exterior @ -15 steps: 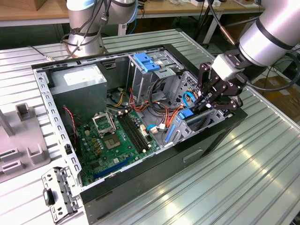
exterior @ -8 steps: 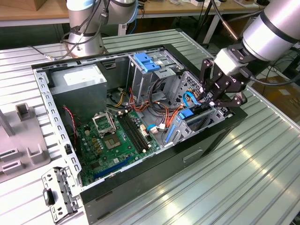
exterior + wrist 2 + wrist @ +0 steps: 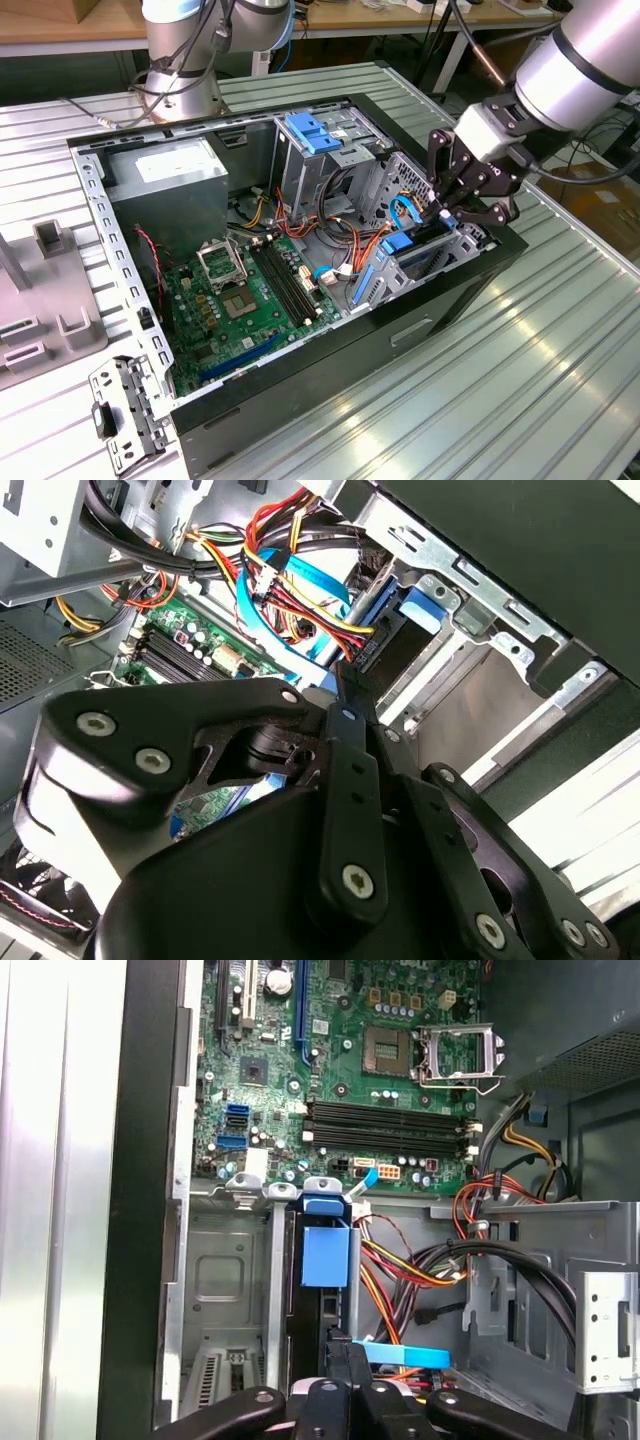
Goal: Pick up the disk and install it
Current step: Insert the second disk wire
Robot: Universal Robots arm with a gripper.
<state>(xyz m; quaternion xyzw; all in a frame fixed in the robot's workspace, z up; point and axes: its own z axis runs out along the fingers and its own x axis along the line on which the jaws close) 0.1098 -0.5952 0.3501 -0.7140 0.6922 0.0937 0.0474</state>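
Scene: an open desktop computer case (image 3: 300, 400) lies on its side on a ribbed metal tabletop (image 3: 520, 380), its green motherboard (image 3: 240, 300) facing up.

Arm: the one robot arm reaches in from the exterior view's right, with the gripper (image 3: 470, 205) at the case's drive bay on that side.

Disk: the disk (image 3: 322, 1305) stands on edge in the metal drive bay (image 3: 225, 1290), seen end-on in the first wrist view as a dark slab with a blue carrier tab (image 3: 327, 1250) at its far end. In the exterior view the blue carrier edge (image 3: 400, 243) shows just below the gripper.

Key relation: the disk lies directly ahead of the fingers, its long axis running away from the gripper along the bay towards the motherboard. The fingers' line and the disk's long axis look matched, so the slot direction is straight ahead.

Fingers: drawn in narrow, the tips close together at the near end of the disk in the first wrist view (image 3: 345, 1355); they are fully shut with nothing between them, so this is not a grip on the disk.

Neighbours: bundled red, yellow and black cables (image 3: 430, 1260) hang just beside the disk on the bay's open side; a flat blue data cable (image 3: 290, 600) crosses near the bay in the second wrist view.

Progress: judging by its position, the disk is largely in the bay but I cannot tell whether it is fully seated.
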